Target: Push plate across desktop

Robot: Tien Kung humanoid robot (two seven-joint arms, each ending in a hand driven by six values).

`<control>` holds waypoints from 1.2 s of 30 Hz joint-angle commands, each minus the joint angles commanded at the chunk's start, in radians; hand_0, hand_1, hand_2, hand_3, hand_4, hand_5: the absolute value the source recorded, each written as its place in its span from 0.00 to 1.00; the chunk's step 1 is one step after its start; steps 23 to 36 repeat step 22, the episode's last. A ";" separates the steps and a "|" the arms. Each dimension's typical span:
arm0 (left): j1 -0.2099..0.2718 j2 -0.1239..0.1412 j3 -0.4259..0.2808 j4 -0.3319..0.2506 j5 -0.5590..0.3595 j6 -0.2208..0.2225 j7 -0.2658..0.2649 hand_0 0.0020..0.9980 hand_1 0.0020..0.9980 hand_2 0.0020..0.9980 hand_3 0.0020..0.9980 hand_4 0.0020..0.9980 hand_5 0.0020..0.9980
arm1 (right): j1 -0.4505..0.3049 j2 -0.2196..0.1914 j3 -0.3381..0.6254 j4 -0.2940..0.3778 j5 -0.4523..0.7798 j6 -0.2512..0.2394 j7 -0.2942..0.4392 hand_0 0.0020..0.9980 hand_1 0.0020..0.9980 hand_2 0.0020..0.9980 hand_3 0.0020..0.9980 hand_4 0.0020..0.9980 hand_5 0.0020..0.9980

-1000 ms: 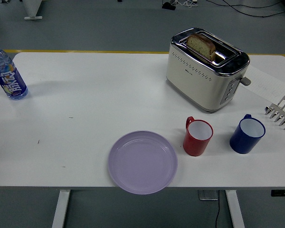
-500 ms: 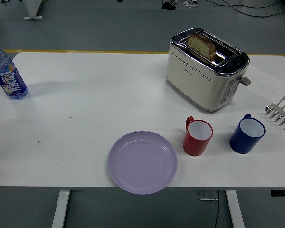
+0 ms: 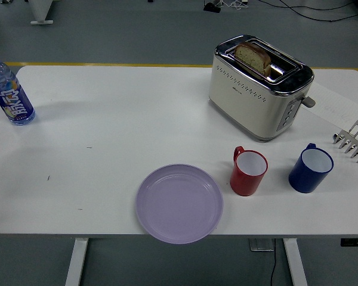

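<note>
A pale purple plate [image 3: 179, 203] lies empty near the table's front edge, a little left of centre, its near rim reaching that edge. Nothing touches it. Neither of my hands nor arms shows anywhere in the head view, and no person is at the table.
A red mug [image 3: 249, 172] stands just right of the plate, a blue mug [image 3: 311, 167] further right. A cream toaster [image 3: 259, 85] holding a bread slice [image 3: 253, 57] is at the back right. A metal rack [image 3: 353, 140] pokes in at the right edge. A water bottle [image 3: 9, 92] stands far left.
</note>
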 joint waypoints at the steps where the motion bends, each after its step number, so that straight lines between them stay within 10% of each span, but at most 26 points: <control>1: 0.001 -0.003 0.010 -0.011 -0.030 -0.011 0.004 0.73 0.76 0.75 0.71 0.56 1.00 | 0.000 0.000 0.000 0.000 0.002 -0.001 0.000 0.64 0.60 0.67 0.77 0.49 0.56; 20: 0.035 -0.056 0.163 -0.076 -0.282 -0.075 0.003 0.73 0.76 0.74 0.71 0.56 1.00 | -0.022 -0.005 0.017 0.005 -0.017 -0.001 -0.011 0.64 0.60 0.67 0.77 0.49 0.56; 36: 0.037 -0.060 0.173 -0.074 -0.282 -0.077 -0.002 0.73 0.76 0.74 0.71 0.56 1.00 | -0.023 -0.006 0.019 0.005 -0.019 0.001 -0.010 0.64 0.60 0.67 0.77 0.49 0.56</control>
